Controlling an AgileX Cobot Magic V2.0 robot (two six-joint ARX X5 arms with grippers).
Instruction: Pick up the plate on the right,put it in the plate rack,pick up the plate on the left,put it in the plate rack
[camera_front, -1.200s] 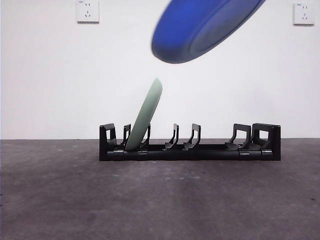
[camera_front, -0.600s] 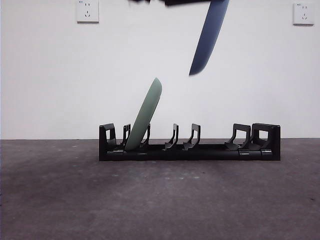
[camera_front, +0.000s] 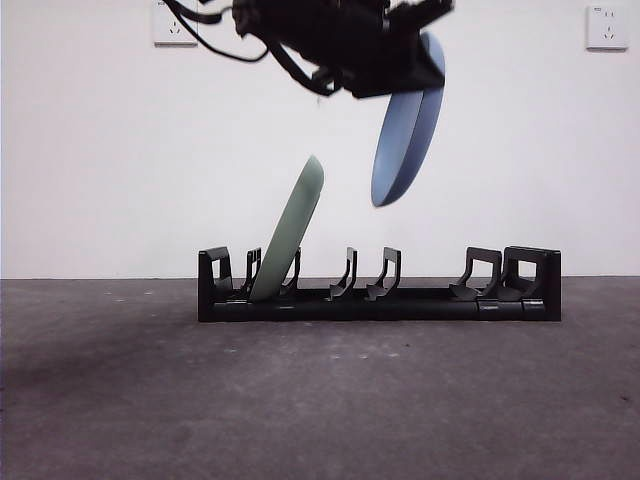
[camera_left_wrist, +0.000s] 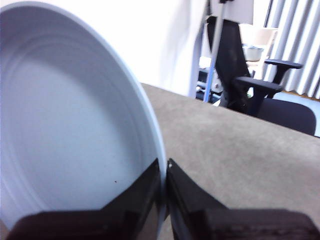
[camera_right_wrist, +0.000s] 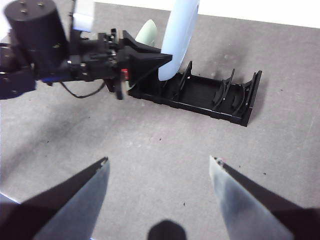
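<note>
My left gripper (camera_front: 400, 60) is shut on the rim of a blue plate (camera_front: 405, 125), holding it nearly on edge in the air above the middle of the black plate rack (camera_front: 380, 300). The left wrist view shows that plate (camera_left_wrist: 65, 125) large, with both jaws pinching its edge. A pale green plate (camera_front: 292, 232) leans in a slot near the rack's left end. My right gripper (camera_right_wrist: 159, 165) hangs open high over the table, looking down on the rack (camera_right_wrist: 205, 92), the blue plate (camera_right_wrist: 179, 35) and the left arm (camera_right_wrist: 75, 55).
Dark grey table (camera_front: 320, 400) with a white wall and two sockets behind. Several prong pairs to the right of the green plate hold nothing. An office chair (camera_left_wrist: 245, 80) stands beyond the table's edge in the left wrist view.
The blue plate has turned from flat-tilted to nearly on edge and has come down towards the rack. The left arm has dropped into the front view.
</note>
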